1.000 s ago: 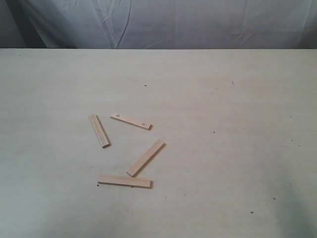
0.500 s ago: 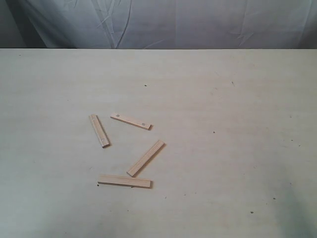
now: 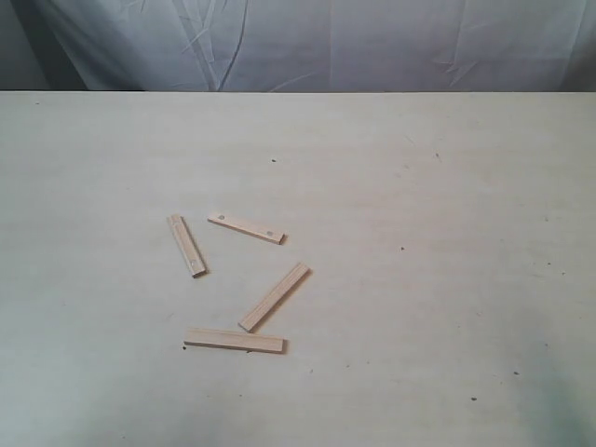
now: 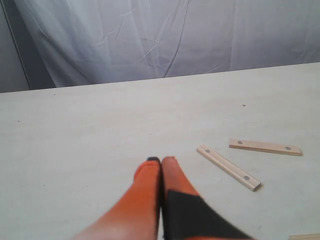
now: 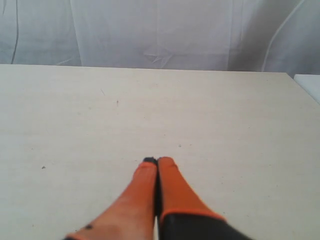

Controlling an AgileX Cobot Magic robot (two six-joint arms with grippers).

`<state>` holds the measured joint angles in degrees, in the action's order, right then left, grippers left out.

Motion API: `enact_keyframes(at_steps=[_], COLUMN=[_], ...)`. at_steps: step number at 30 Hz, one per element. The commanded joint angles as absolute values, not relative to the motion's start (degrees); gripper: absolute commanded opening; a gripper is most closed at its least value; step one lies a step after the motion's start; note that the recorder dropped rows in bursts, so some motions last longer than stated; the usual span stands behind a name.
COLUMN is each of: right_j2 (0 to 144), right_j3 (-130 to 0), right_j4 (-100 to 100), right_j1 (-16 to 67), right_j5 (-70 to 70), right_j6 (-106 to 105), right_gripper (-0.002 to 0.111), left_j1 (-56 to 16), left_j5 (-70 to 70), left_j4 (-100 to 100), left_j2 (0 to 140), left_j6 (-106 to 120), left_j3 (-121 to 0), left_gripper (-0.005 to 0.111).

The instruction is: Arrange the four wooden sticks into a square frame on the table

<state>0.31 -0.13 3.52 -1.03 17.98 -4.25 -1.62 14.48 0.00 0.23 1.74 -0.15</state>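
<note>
Four pale wooden sticks lie loose and apart on the cream table (image 3: 447, 186), left of its middle. One with dark dots (image 3: 247, 228) lies farthest back, a second (image 3: 187, 246) to its left, a third (image 3: 275, 296) slants in the middle, and the fourth (image 3: 234, 341) lies nearest. No square frame is formed. Neither gripper shows in the exterior view. My left gripper (image 4: 161, 160) is shut and empty over bare table, with two dotted sticks (image 4: 228, 167) (image 4: 265, 147) off to one side. My right gripper (image 5: 157, 161) is shut and empty over bare table; no stick shows in its view.
A creased white cloth backdrop (image 3: 307, 42) hangs behind the table's far edge. Tiny dark specks (image 3: 402, 248) dot the surface. A white object's corner (image 5: 311, 82) shows beyond the table edge in the right wrist view.
</note>
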Motion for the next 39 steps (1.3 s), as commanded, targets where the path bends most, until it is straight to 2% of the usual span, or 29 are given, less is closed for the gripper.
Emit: enact_keyframes(at_steps=[1, 11, 22, 32, 39], right_j2=[0.00, 0.00, 0.00, 0.00, 7.09], right_j3=[0.00, 0.00, 0.00, -0.25, -14.91], right_j4=[3.14, 3.14, 4.29, 4.98, 5.08], right_j1=[-1.34, -1.34, -1.34, -1.34, -1.34], right_j5=[15.07, -14.80, -25.84, -22.76, 7.84], right_j6=[-4.24, -4.24, -4.24, -4.24, -4.24], right_gripper=[-0.001, -0.001, -0.001, -0.001, -0.001], left_j1=[-1.79, -1.79, -1.79, -1.79, -1.79], left_j5=[13.69, 13.69, 13.69, 13.69, 13.69], left_j4=[-0.35, -0.35, -0.35, -0.35, -0.35], left_j2=[0.00, 0.00, 0.00, 0.00, 0.00], left_j6=[1.53, 1.53, 1.53, 1.53, 1.53], left_j3=[0.00, 0.00, 0.00, 0.00, 0.00], left_gripper=[0.000, 0.000, 0.000, 0.000, 0.000])
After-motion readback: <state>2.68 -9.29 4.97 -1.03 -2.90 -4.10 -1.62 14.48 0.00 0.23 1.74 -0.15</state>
